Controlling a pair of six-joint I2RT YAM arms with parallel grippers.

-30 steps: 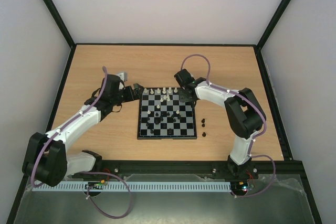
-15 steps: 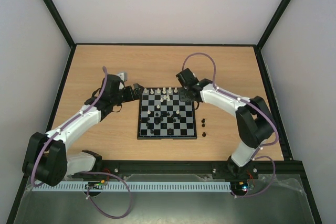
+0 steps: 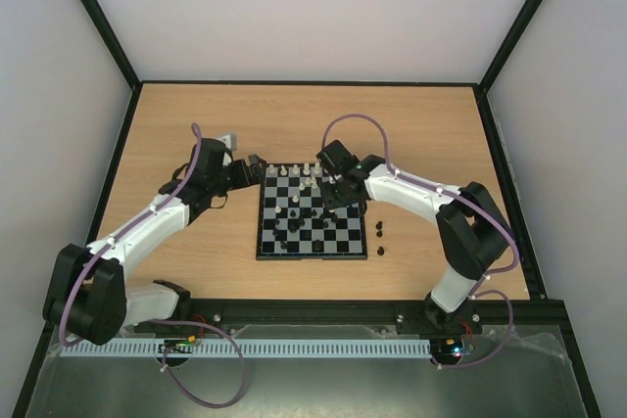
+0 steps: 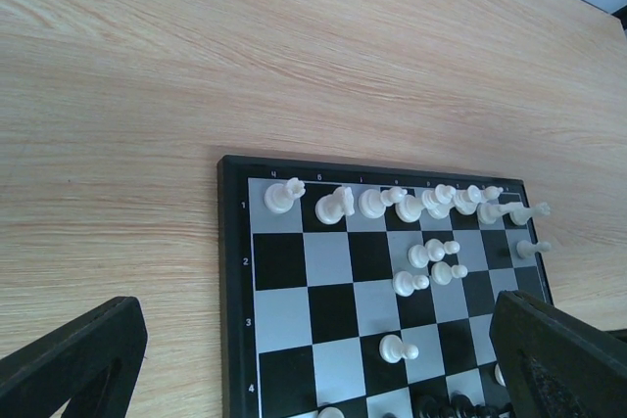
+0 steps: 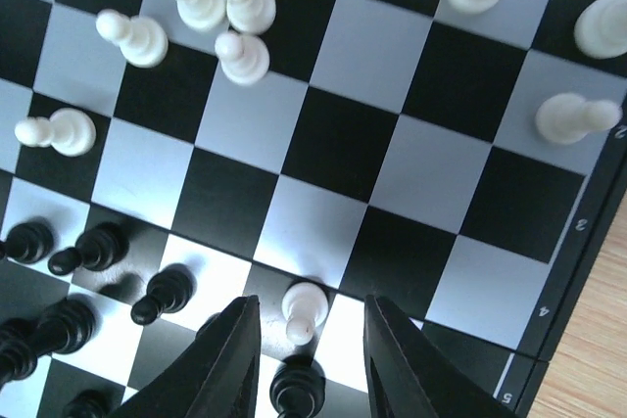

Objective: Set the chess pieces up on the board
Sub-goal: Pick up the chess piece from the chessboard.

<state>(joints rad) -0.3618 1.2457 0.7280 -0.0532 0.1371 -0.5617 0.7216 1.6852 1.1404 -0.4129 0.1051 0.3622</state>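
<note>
Right arm (image 3: 421, 193) has swung left vs 1 s ago: the right fingers (image 5: 235, 359) have left the far-right corner of the board (image 4: 280, 261) and now hang over squares nearer its middle. Left arm (image 3: 147, 227) hasn't shifted.

Right wrist view: fingers parted and gripping nothing. A white pawn (image 5: 306, 310) stands upright between the tips w/ a gap on each side. A black piece (image 5: 297, 379) sits just below it, also between the fingers.

Left fingers (image 4: 69, 364) are spread fully wide and empty, just off the board's far-left corner, above bare tabletop (image 3: 421, 115).

Board lies flat at the tabletop's centre, between the 2 arms. White pieces (image 4: 392, 205) line most of the far row, all standing upright. A few more white ones are bunched on the next rows, approx mid-board. Black pieces (image 5: 88, 247) cluster toward the near half, not in tidy rows. Three dark pieces (image 3: 380, 232) sit off the board on the tabletop, just beside its right edge near the near corner. Can't tell their type at this res.
</note>
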